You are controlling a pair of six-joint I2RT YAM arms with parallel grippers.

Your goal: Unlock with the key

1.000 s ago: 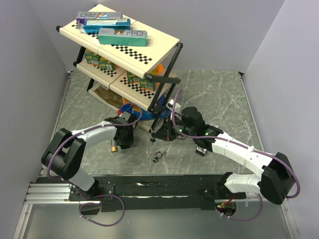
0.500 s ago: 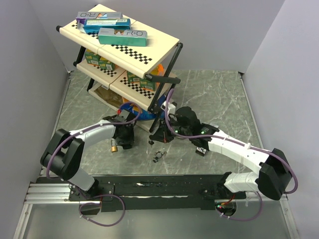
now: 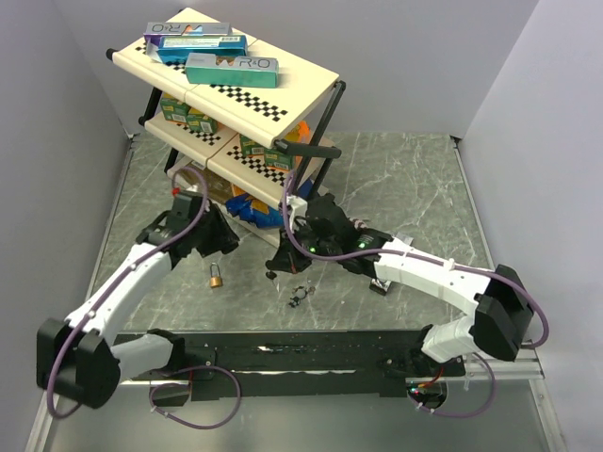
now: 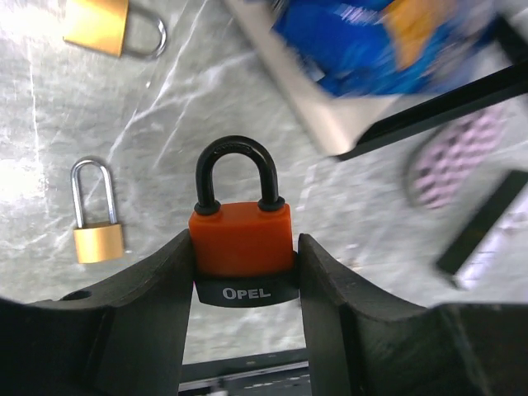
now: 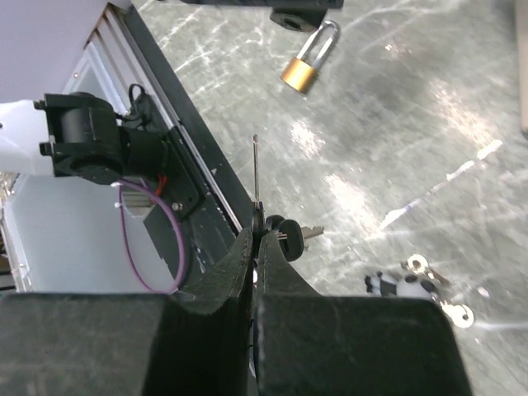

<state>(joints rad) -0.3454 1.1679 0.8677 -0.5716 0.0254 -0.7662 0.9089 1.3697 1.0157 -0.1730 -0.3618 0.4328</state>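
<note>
An orange padlock (image 4: 242,239) with a black shackle and a black base marked OPEL sits upright between the fingers of my left gripper (image 4: 243,260), which is shut on its body. From above, that left gripper (image 3: 213,240) hovers by the rack's foot, its padlock hidden. My right gripper (image 5: 257,239) is shut on the head of a key (image 5: 255,169), whose thin blade points straight out past the fingertips. A second black-headed key (image 5: 290,233) hangs beside it. In the top view the right gripper (image 3: 281,260) is right of the left one, a gap between them.
A brass padlock (image 3: 216,279) lies on the marble table near the left gripper; the left wrist view shows two brass padlocks (image 4: 97,235) (image 4: 103,21). Loose keys (image 3: 300,297) lie at front centre. A tiered rack (image 3: 226,85) with boxes stands at the back left.
My left gripper has swung back and to the left, toward the rack. The right gripper has moved left with the key, nearer the left one.
</note>
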